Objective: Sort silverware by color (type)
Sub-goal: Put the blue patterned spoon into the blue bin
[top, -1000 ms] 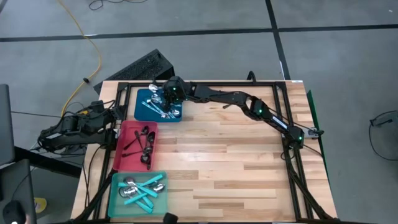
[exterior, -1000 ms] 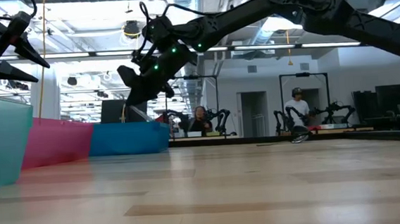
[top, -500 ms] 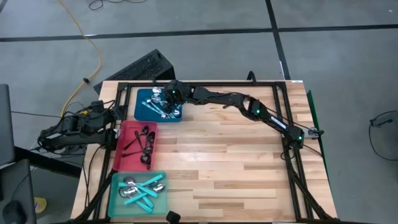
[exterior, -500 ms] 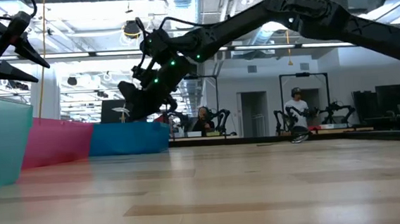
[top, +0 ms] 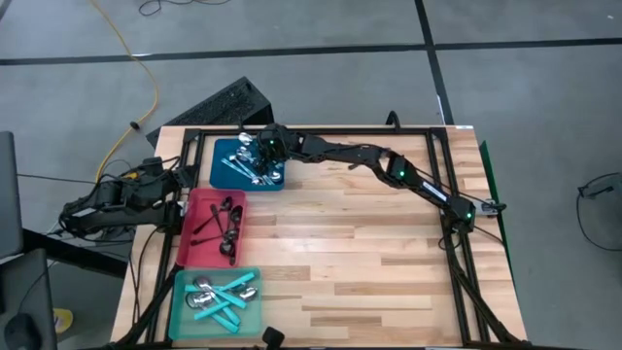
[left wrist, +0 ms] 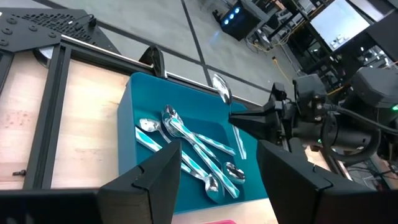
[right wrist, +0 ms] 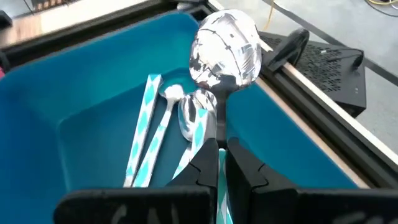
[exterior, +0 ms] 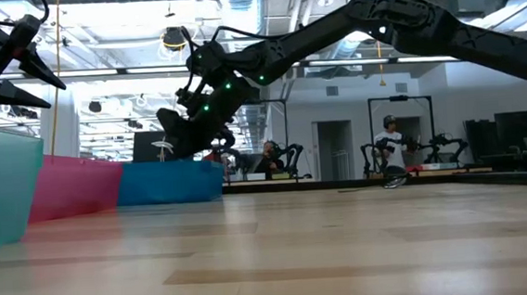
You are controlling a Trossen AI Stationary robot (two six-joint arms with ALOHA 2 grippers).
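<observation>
Silver spoon is sitting pinched in the closed right gripper, hanging over the blue tray at the tabletop's far-left corner.

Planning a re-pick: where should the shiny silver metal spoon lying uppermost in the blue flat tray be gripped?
Likely mid-handle, from straight above, jaws across it. The shiny silver metal spoon lies flat over others in the blue flat tray; its handle is slim and straight, its bowl wide and rounded.

Two dark jointed arms, green indicator lights, black angular end effector fingers
</observation>
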